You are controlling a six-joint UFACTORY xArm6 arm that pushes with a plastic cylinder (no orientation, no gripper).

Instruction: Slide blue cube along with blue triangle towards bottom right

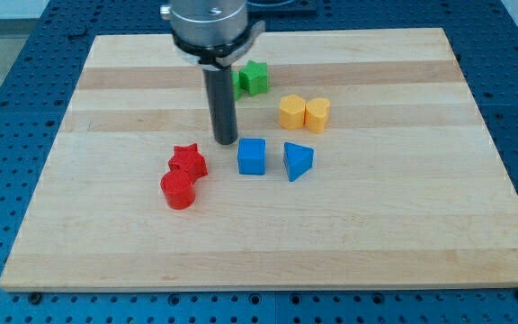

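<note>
The blue cube (252, 157) sits near the middle of the wooden board (376, 225). The blue triangle (298, 161) lies just to its right, a small gap between them. My tip (226, 141) rests on the board just up and to the left of the blue cube, close to it but apart. The dark rod rises from the tip toward the view's top.
A red star (188, 161) and a red cylinder (178, 191) lie left of the cube. A green block (253, 78) is partly behind the rod. A yellow hexagon (292, 112) and a yellow heart-like block (317, 114) sit above the triangle.
</note>
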